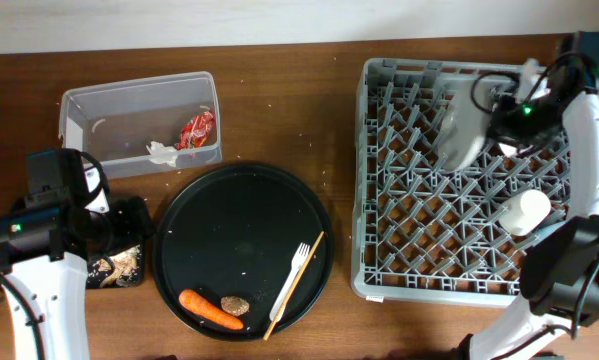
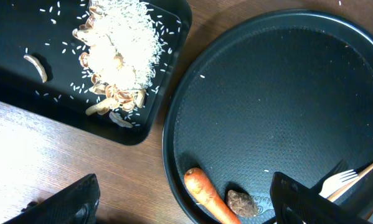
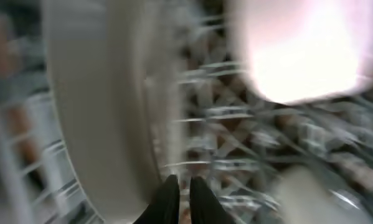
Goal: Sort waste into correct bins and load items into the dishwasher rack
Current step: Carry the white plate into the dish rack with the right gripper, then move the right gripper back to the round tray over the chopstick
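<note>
My left gripper (image 2: 186, 205) stands open high over the table, left of the round tray with the orange carrot (image 2: 205, 196) and the small brown piece (image 2: 241, 202). Beige grains (image 2: 121, 46) lie heaped in the shallow black bin (image 2: 12, 37). The red wrapper (image 1: 196, 130) and white napkin (image 1: 161, 152) lie in the clear tub (image 1: 79, 110). My right gripper (image 3: 181, 193) is shut on the rim of a blurred white plate (image 3: 105, 93) over the grey dishwasher rack (image 1: 379, 200). A small white cup (image 1: 524, 212) lies in the rack.
The large round black tray (image 1: 244, 200) in the middle holds the white fork (image 1: 297, 262) and wooden stick (image 1: 314, 247) at its right side. The right wrist view is heavily blurred; a bright white shape (image 3: 304, 50) fills its upper right.
</note>
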Available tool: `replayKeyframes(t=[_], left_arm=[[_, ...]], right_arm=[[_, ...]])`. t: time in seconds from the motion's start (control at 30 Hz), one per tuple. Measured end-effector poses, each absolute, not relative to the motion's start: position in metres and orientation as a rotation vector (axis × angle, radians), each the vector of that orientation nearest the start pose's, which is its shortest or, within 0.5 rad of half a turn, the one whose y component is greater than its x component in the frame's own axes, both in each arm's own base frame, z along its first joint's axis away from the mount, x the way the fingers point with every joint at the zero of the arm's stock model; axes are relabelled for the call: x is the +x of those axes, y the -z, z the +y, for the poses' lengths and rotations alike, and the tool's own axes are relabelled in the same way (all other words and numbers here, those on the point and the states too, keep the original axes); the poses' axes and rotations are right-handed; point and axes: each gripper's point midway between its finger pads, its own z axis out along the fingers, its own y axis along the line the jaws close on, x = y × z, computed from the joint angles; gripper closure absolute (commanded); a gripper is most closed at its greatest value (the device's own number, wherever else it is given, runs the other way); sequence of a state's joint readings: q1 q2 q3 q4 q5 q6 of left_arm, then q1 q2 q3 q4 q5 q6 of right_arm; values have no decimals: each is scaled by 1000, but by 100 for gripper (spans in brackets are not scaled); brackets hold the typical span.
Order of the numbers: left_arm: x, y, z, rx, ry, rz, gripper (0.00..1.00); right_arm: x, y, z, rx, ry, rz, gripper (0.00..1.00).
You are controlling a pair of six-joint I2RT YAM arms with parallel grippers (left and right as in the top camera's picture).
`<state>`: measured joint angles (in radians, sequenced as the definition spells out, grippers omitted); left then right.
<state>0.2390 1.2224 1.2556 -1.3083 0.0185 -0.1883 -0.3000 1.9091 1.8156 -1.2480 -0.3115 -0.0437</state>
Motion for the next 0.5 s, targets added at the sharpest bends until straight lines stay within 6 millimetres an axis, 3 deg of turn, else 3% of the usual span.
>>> replayKeyframes(t=[0.23,0.5], left_arm=[[238,-195,55,-599,15,2782,13],[239,-195,55,-598,17,2778,13]], right_arm=[[407,-177,-28,47,-606,2789,87],[396,-177,-24,38,-664,2817,83]])
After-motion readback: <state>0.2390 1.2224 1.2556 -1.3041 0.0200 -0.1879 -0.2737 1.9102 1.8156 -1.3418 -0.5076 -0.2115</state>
